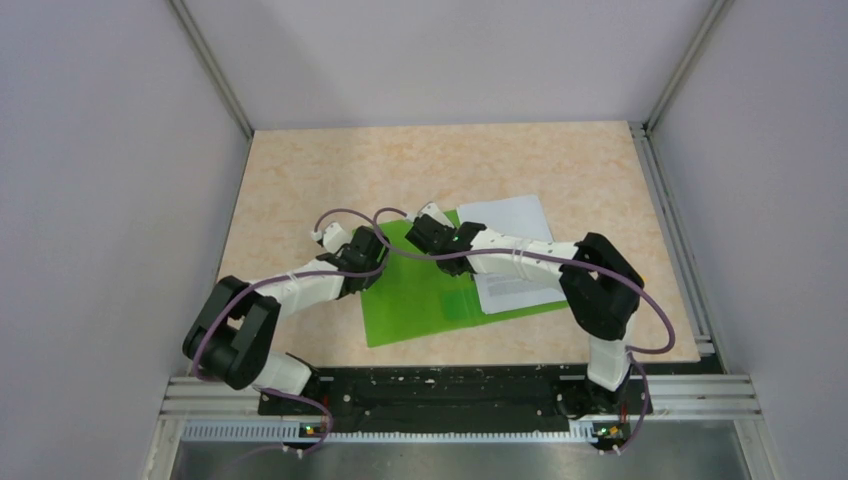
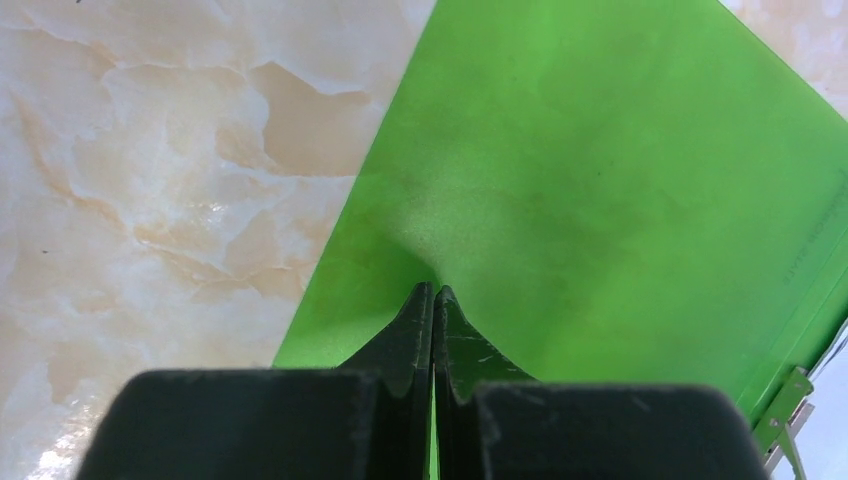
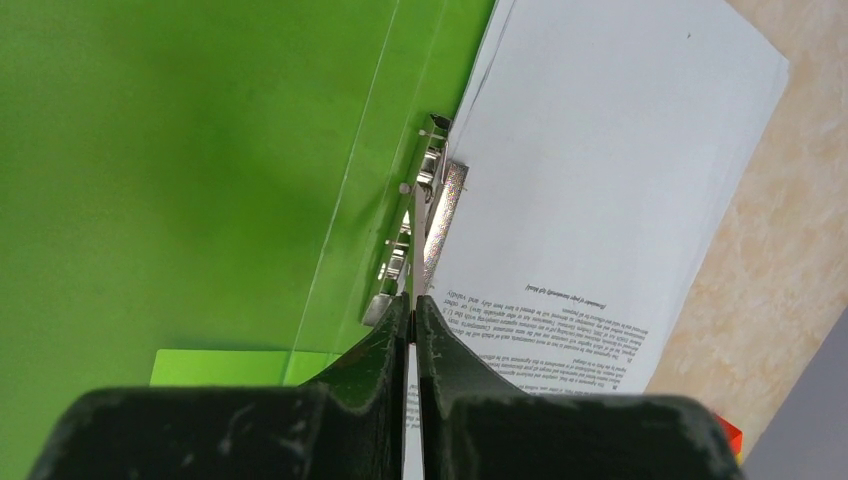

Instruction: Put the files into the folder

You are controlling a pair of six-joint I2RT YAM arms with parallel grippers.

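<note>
Printing on the files [image 3: 610, 150] runs in small black blocks, upside down in the right wrist view and too fine to read; no brand shows. The sheets lie on the right half of the open green folder [image 1: 420, 300], flat in the middle of the table [image 1: 300, 170]. The right gripper [image 3: 411, 300] has its fingers pressed together at the near end of the metal clip [image 3: 425, 200], just left of the paper; whether it pinches the clip I cannot tell. The left gripper [image 2: 433, 292] is closed on nothing, tips down on the folder's left flap.
</note>
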